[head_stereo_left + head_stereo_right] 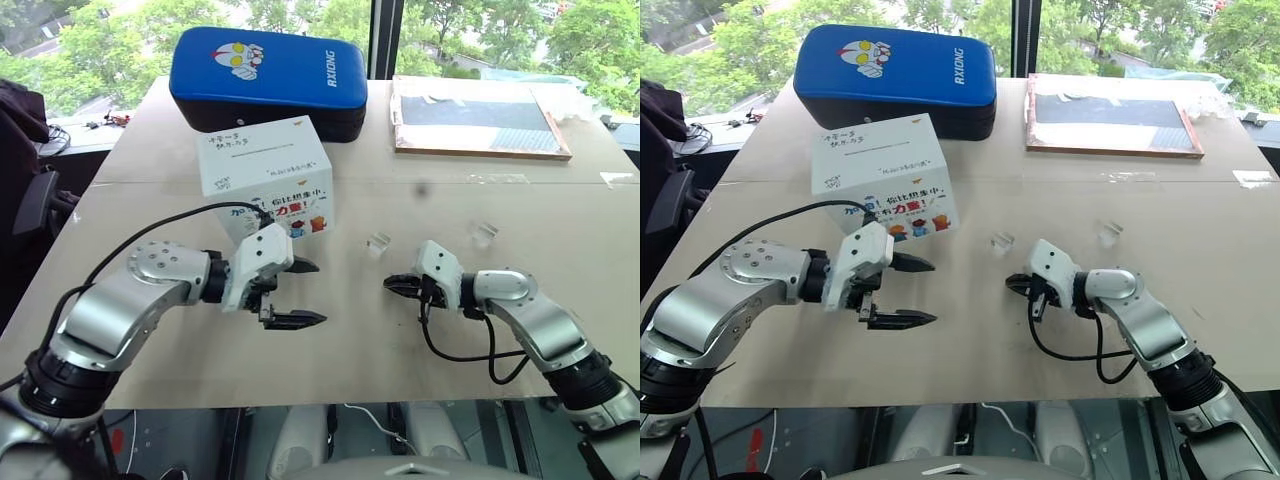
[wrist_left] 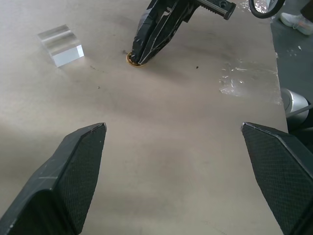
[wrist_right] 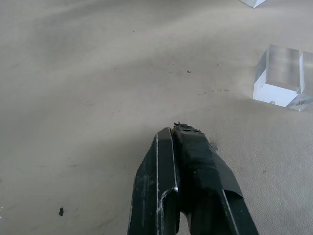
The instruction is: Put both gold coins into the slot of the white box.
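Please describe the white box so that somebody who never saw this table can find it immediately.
Start at the big blue padded case lying at the far edge of the beige table. Directly in front of it, nearer the robot, stands the white cardboard cube box. It alone has a plain white top with small handwriting and colourful cartoon children with red-and-blue lettering on its front side.

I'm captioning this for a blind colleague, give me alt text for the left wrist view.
The right end effector, shut, presses its tip onto a gold coin lying on the beige table. A clear plastic block sits beside it, and the left end effector hangs open in the foreground.
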`<state>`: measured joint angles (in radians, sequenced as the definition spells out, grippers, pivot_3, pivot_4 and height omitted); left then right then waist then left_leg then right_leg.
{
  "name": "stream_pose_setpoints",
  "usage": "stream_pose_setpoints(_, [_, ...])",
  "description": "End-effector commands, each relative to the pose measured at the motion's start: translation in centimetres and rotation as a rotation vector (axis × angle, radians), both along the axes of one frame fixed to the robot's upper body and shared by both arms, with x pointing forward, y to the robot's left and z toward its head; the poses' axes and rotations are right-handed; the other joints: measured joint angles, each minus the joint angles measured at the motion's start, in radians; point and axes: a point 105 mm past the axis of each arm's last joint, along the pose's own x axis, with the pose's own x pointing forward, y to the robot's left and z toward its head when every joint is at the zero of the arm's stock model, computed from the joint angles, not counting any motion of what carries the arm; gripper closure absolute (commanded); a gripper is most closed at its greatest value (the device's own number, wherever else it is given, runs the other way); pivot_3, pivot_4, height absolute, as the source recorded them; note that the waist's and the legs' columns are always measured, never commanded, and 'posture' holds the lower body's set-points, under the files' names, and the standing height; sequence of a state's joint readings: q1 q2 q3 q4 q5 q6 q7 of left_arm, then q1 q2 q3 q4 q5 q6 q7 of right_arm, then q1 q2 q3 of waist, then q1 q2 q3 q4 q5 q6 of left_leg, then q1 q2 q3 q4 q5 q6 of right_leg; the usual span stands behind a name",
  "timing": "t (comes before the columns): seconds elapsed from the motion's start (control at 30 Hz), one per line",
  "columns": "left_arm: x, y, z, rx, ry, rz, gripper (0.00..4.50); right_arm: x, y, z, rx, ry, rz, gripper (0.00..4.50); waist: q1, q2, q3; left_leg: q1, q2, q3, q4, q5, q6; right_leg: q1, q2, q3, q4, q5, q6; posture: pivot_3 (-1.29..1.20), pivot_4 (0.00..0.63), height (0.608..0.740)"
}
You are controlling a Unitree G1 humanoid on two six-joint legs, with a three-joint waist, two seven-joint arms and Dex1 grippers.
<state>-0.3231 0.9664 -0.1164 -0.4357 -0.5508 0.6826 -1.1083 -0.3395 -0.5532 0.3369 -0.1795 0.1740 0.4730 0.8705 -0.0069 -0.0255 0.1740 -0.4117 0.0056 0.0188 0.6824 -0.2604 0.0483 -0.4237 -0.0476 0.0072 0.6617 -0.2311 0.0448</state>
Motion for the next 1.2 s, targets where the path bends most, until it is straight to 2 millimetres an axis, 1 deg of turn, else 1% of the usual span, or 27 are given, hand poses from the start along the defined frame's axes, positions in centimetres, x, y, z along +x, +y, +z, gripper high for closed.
stream_pose_setpoints(0.03, [-0.2,-0.5,0.5,-0.012,-0.04,-0.032,0.0,-0.4,-1.3,-2.1,-0.065,0.08,-0.034,4.43,0.0,0.0,0.0,0.0,0.0,0.0,0.0,0.0,0.0,0.001,0.0,0.0,0.0,0.0,0.0,0.0,0.15,0.74])
stream_pose_setpoints(0.13, [-0.2,-0.4,0.3,-0.014,-0.039,-0.025,0.0,-0.2,-1.4,-1.7,-0.057,0.063,-0.042,4.43,0.0,0.0,0.0,0.002,0.0,0.0,0.0,0.0,0.0,0.002,0.0,0.0,0.0,0.0,0.0,0.0,0.15,0.74])
stream_pose_setpoints(0.17, [-0.1,-0.4,0.3,-0.016,-0.039,-0.024,0.0,-0.6,-1.6,-2.0,-0.081,0.092,-0.026,4.43,0.0,0.0,0.0,0.002,0.0,-0.001,0.0,0.0,0.0,0.002,0.0,-0.001,0.0,0.0,0.0,0.0,0.15,0.74])
stream_pose_setpoints(0.2, [-0.1,-0.4,0.3,-0.018,-0.04,-0.024,0.0,-1.1,-1.9,-2.2,-0.104,0.123,-0.009,4.2,0.001,0.0,0.0,0.002,0.0,-0.001,0.0,0.0,0.0,0.002,0.0,-0.001,0.0,0.0,0.0,0.0,0.15,0.74])
stream_pose_setpoints(0.23, [-0.1,-0.4,0.3,-0.018,-0.041,-0.024,0.0,-1.4,-2.1,-2.4,-0.126,0.137,-0.001,3.9,0.003,0.0,0.0,0.002,0.0,-0.001,0.0,0.0,0.0,0.002,0.0,-0.001,0.0,0.0,0.0,0.0,0.15,0.74])
stream_pose_setpoints(0.3, [-0.1,-0.4,0.2,-0.019,-0.041,-0.022,0.0,-0.7,-2.6,-2.4,-0.154,0.104,-0.048,3.14,0.004,-0.001,-0.001,0.002,0.0,-0.001,0.0,0.0,0.0,0.003,-0.001,-0.001,-0.001,0.0,0.0,0.0,0.15,0.74])
stream_pose_setpoints(0.37, [-0.1,-0.4,0.1,-0.021,-0.041,-0.021,0.0,-0.2,-2.5,-2.2,-0.15,0.085,-0.08,2.14,0.002,-0.001,-0.001,0.004,0.0,-0.001,0.0,0.0,0.0,0.005,-0.001,-0.001,-0.001,0.0,0.0,0.0,0.15,0.74])
stream_pose_setpoints(0.4, [-0.1,-0.5,0.1,-0.022,-0.041,-0.022,0.0,0.0,-2.4,-2.1,-0.14,0.089,-0.089,1.52,0.001,-0.001,-0.001,0.007,0.0,-0.001,0.0,0.0,0.0,0.008,-0.001,-0.001,-0.001,0.0,0.0,0.0,0.15,0.74])
stream_pose_setpoints(0.43, [-0.1,-0.5,0.1,-0.023,-0.041,-0.023,0.0,0.1,-2.3,-2.0,-0.126,0.096,-0.1,1.13,0.0,-0.001,-0.001,0.012,0.0,0.0,0.0,0.0,0.0,0.012,-0.001,-0.001,-0.001,-0.002,-0.003,0.0,0.15,0.74])
stream_pose_setpoints(0.53, [-0.1,-0.6,0.1,-0.028,-0.042,-0.026,0.0,0.0,-1.7,-1.7,-0.087,0.135,-0.114,1.13,-0.003,-0.001,-0.001,0.014,0.001,0.001,-0.001,0.0,0.0,0.013,-0.001,0.0,0.0,-0.002,-0.004,0.0,0.15,0.74])
stream_pose_setpoints(0.63, [0.0,-0.6,0.1,-0.03,-0.045,-0.025,0.0,0.4,-1.1,-1.2,-0.047,0.139,-0.144,1.13,-0.004,-0.002,-0.001,0.015,0.001,0.001,0.0,0.0,0.0,0.013,-0.001,0.001,0.0,0.0,-0.005,0.0,0.15,0.74])
stream_pose_setpoints(0.77, [0.0,-0.7,0.0,-0.037,-0.048,-0.021,0.0,1.7,-0.5,0.3,0.01,0.087,-0.184,1.13,-0.009,-0.001,-0.001,0.015,0.001,0.002,0.0,0.0,0.0,0.012,-0.001,0.002,0.001,0.0,-0.005,0.0,0.15,0.74])
stream_pose_setpoints(0.93, [0.0,-0.6,0.0,-0.042,-0.049,-0.013,0.0,2.6,-0.3,1.0,0.032,0.044,-0.194,1.13,-0.004,-0.001,-0.001,0.014,0.001,0.002,0.0,0.0,0.0,0.011,0.0,0.002,0.001,0.0,-0.005,0.0,0.15,0.74])
stream_pose_setpoints(1.03, [0.1,-0.6,0.2,-0.057,-0.054,-0.003,0.0,2.7,-0.1,1.5,0.045,0.023,-0.18,1.13,-0.003,-0.001,0.0,0.012,0.001,0.002,0.0,0.0,0.0,0.011,-0.001,0.002,0.0,0.0,-0.005,0.0,0.15,0.74])
stream_pose_setpoints(1.2, [0.2,-0.4,0.8,-0.086,-0.061,0.015,0.0,1.6,0.2,2.9,0.067,0.01,-0.071,1.13,-0.004,0.0,0.0,0.011,0.001,0.002,-0.002,0.0,0.0,0.01,-0.001,0.001,-0.002,0.001,-0.003,0.0,0.15,0.74])
